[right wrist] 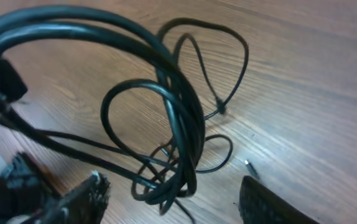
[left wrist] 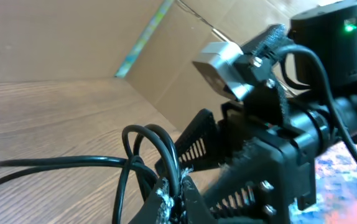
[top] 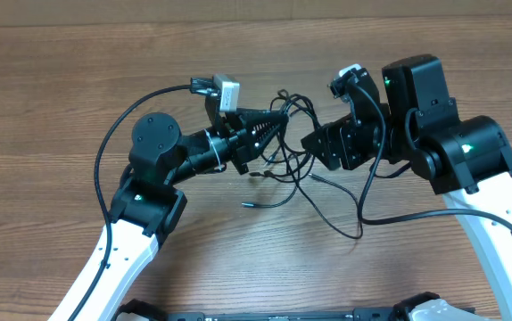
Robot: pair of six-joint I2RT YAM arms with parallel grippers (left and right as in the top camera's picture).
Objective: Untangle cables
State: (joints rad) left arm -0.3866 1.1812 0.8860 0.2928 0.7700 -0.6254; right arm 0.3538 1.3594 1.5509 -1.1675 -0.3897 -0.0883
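Observation:
Thin black cables (top: 302, 175) hang in a tangle of loops above the wooden table between my two grippers. Loose ends with silvery tips dangle at the front (top: 249, 204). My left gripper (top: 278, 120) is shut on a loop of the cables; the left wrist view shows a strand (left wrist: 166, 146) pinched between its jaws (left wrist: 177, 194). My right gripper (top: 312, 143) is open. In the right wrist view a bundle of looped cables (right wrist: 181, 134) hangs between its spread fingers (right wrist: 175, 202), above the table. A silvery plug tip (right wrist: 250, 167) hangs near its right finger.
The right arm's body (left wrist: 290, 124) fills the left wrist view close behind the pinched loop. Thicker black arm cables run beside each arm (top: 118, 134) (top: 390, 214). A cardboard wall (left wrist: 73, 37) stands behind the wooden table (top: 60, 80).

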